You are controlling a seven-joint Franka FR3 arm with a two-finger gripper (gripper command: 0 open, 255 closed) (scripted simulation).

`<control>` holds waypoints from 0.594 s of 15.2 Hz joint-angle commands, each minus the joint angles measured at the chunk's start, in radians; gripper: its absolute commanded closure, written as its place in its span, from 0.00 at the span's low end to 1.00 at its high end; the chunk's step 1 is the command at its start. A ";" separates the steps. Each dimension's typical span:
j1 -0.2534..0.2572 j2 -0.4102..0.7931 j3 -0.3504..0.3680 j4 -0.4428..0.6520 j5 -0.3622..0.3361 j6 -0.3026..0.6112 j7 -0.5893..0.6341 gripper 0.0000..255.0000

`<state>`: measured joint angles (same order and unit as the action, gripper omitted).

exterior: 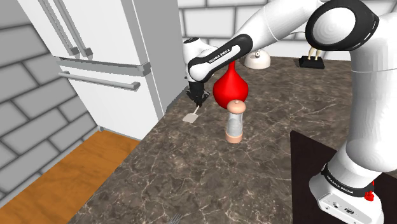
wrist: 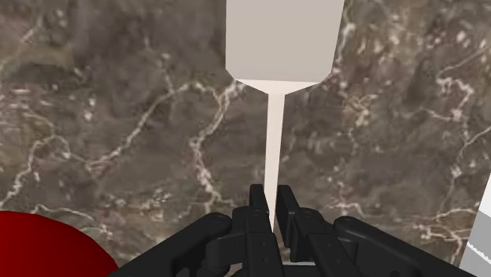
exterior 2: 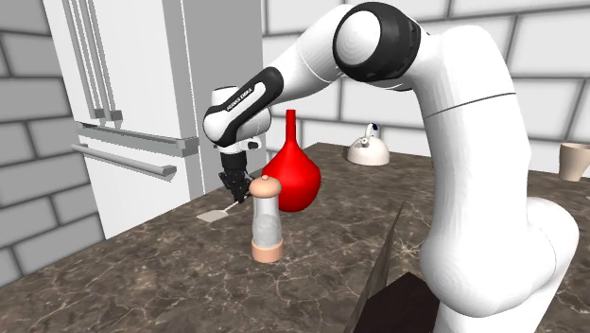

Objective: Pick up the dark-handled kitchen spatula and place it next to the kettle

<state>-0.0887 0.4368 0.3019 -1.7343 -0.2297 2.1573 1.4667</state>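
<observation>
The gripper (wrist: pixel 272 197) is down by the counter's (exterior: pixel 210 178) edge near the white fridge (exterior: pixel 108 57), its fingers pinched together on the thin pale shaft of the spatula (wrist: pixel 283 39). The flat blade points away from the hand, low against the marbled stone. Just beside it stands a red vase (exterior: pixel 230 88), opaque, then a clear-bodied pepper mill (exterior: pixel 236 122) whose contents I cannot make out. The white kettle (exterior: pixel 258 60) sits well apart, by the back wall.
</observation>
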 commanded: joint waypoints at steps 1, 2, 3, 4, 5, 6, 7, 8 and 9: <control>-0.001 -0.006 0.002 0.005 0.003 -0.011 -0.002 1.00; -0.001 -0.012 0.003 0.009 0.006 -0.021 -0.005 1.00; -0.002 -0.018 0.004 0.015 0.009 -0.032 -0.007 1.00; -0.003 -0.024 0.005 0.020 0.011 -0.043 -0.009 1.00; -0.003 -0.029 0.007 0.026 0.014 -0.054 -0.012 1.00; -0.004 -0.035 0.008 0.032 0.017 -0.065 -0.014 1.00; -0.004 -0.040 0.009 0.038 0.019 -0.076 -0.016 1.00; -0.005 -0.045 0.010 0.045 0.022 -0.087 -0.018 1.00; -0.005 -0.050 0.011 0.052 0.024 -0.099 -0.020 1.00</control>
<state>-0.0935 0.3887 0.3124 -1.6940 -0.2074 2.0719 1.4495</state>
